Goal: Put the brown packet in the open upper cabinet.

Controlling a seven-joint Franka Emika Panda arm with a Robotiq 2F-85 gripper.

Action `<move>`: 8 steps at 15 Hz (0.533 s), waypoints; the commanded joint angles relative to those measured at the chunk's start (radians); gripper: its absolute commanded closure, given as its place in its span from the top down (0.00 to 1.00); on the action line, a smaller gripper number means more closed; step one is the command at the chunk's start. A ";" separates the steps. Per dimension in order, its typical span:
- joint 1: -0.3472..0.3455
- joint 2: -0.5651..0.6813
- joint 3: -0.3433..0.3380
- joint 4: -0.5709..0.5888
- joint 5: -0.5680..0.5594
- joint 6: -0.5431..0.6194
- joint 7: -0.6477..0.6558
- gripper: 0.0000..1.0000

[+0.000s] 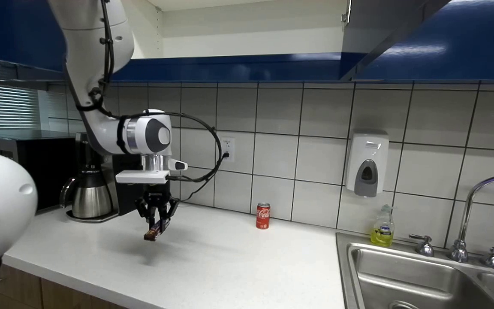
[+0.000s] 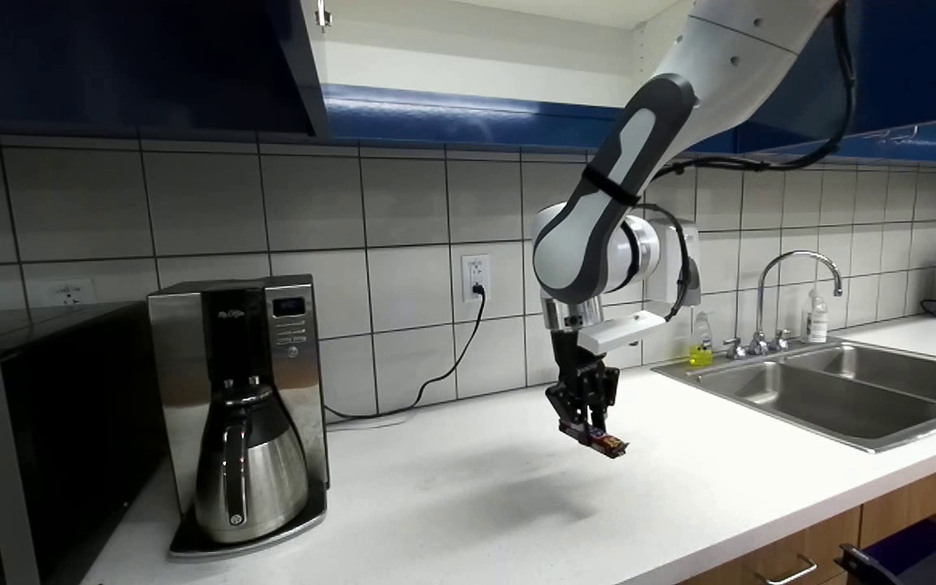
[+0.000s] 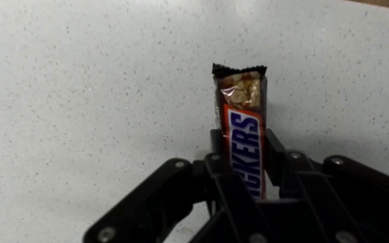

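brown packet (image 3: 241,96) is pinched by the claw (image 3: 243,146), held clear of the bench (image 1: 238,270) beneath | open upper cabinet (image 1: 251,40) seen way above claw | red can (image 1: 263,216) seen well apart from it

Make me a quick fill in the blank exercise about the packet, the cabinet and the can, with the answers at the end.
The brown packet sits ____ the two fingers of the gripper.
The upper cabinet is not shut but ____.
The can on the counter is coloured ____.
Missing words: between; open; red.
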 commanded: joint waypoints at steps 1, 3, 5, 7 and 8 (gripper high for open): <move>-0.029 -0.194 0.009 -0.164 -0.019 -0.016 0.003 0.08; -0.041 -0.268 0.009 -0.219 -0.015 -0.023 -0.002 0.08; -0.053 -0.344 0.009 -0.265 -0.009 -0.033 -0.007 0.08; -0.062 -0.419 0.008 -0.297 0.000 -0.049 -0.013 0.08; -0.066 -0.466 0.008 -0.308 0.003 -0.067 -0.014 0.08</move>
